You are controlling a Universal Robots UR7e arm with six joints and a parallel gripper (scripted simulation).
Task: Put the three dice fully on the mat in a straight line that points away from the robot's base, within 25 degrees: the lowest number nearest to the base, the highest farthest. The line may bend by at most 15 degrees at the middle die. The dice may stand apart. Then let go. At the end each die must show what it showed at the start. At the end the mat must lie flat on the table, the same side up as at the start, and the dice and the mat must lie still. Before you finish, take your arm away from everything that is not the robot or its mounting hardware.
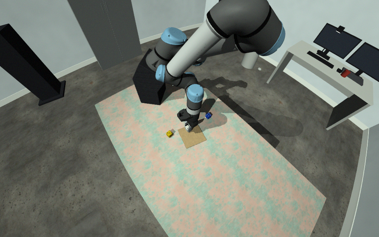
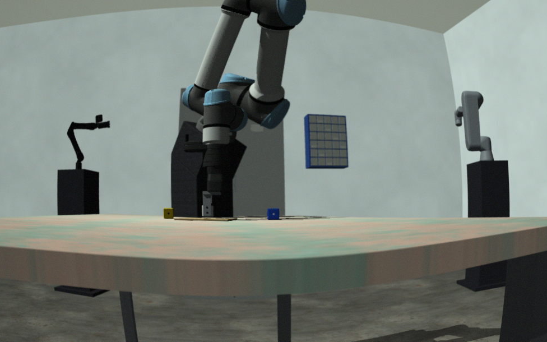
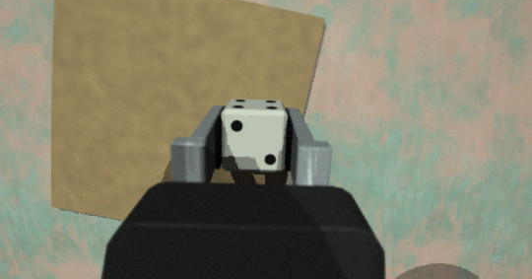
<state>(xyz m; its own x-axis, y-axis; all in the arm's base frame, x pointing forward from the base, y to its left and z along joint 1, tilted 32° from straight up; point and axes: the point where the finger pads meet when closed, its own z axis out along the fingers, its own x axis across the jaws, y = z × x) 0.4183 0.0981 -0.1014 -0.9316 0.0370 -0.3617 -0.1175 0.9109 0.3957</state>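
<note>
While the yellow die (image 1: pixel 169 134) sits on the table (image 1: pixel 244 188) just left of the mat (image 1: pixel 195 140), the gripper (image 1: pixel 188 128) grips the white die (image 3: pixel 253 136) between its fingers, low over the mat's edge nearest the robot's base. Its camera-facing side shows two pips. Farther right, the blue die (image 1: pixel 208 115) rests on the table, apart from the mat.

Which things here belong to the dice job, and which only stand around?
Job:
- white die, held in the gripper low over the mat
- yellow die, on the table beside the mat
- blue die, on the table

Standing around:
- desk with monitors
- grey cabinet
- blue wall grid
</note>
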